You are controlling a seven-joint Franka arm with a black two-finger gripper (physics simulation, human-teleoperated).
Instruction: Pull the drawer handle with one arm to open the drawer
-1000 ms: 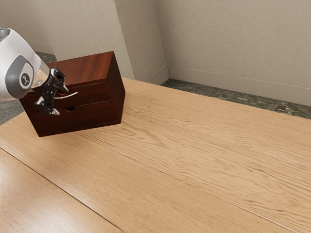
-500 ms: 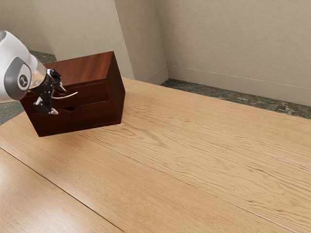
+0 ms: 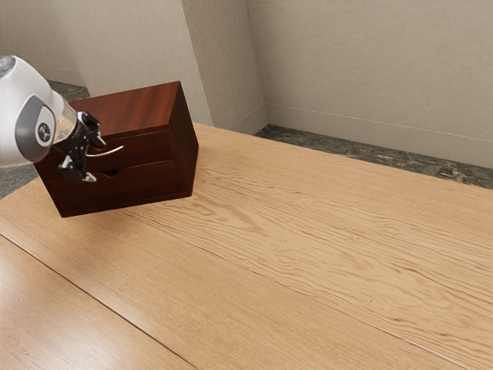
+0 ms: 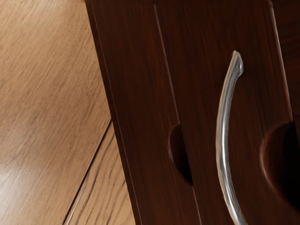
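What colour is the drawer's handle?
The handle is silvery metal, set against the dark reddish-brown drawer front; it is clearest in the wrist view.

Exterior view looks from beside the arm, raised and distant, across the counter (image 3: 308, 254). Wrist view faces the drawer front (image 4: 197, 70) closely. Both share its handle (image 3: 108, 152).

dark red-brown wooden drawer box (image 3: 154, 116) sits in the upper left of the exterior frame, flat on the table (image 3: 308, 254), front face turned toward the lower left. drawer (image 3: 150, 146) is the upper band of that face and sits flush with it. handle (image 3: 108, 152) is a thin silver bar across the drawer front, bowed outward, with a half-round notch (image 3: 111, 173) just below it
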